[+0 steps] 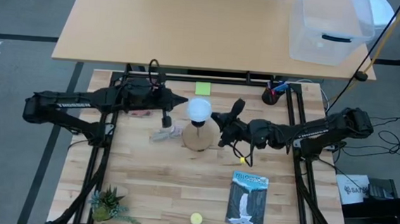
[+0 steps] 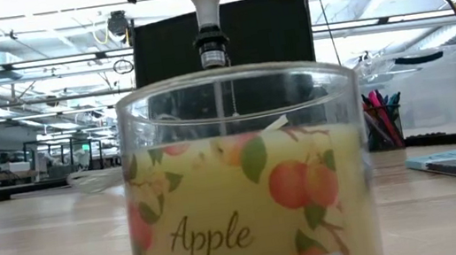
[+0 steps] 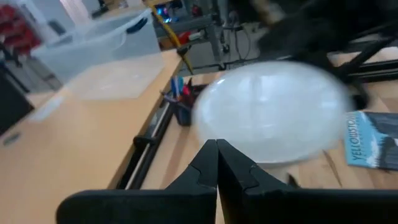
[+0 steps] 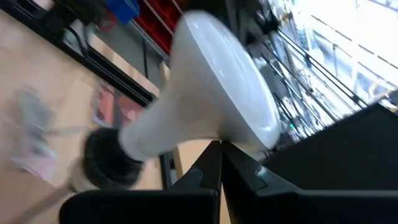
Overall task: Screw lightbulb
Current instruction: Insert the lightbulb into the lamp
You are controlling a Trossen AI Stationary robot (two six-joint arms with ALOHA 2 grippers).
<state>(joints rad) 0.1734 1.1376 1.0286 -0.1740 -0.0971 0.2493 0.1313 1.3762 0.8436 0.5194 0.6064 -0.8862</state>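
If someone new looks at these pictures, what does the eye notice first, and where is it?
First comes the white lightbulb, at the table's middle above the wooden base, with the left tool and right tool meeting at it from either side. In the low view, an Apple scented candle jar fills the foreground, the bulb's neck showing above it. A Yellowstone book lies nearer the front, on the right.

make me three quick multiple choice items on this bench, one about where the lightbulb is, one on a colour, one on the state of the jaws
1. Where is the lightbulb?
A. over the wooden base
B. on the booklet
C. in the clear bin

2. What colour is the small ball at the near table edge?
A. red
B. yellow
C. blue

3. How do the left gripper jaws stand?
A. wide open
B. shut
C. around the candle jar

Key: 1 A, the high view shows the dome above the wooden base; 2 B, it looks yellow from above; 3 B, the left wrist view shows the fingers meeting.
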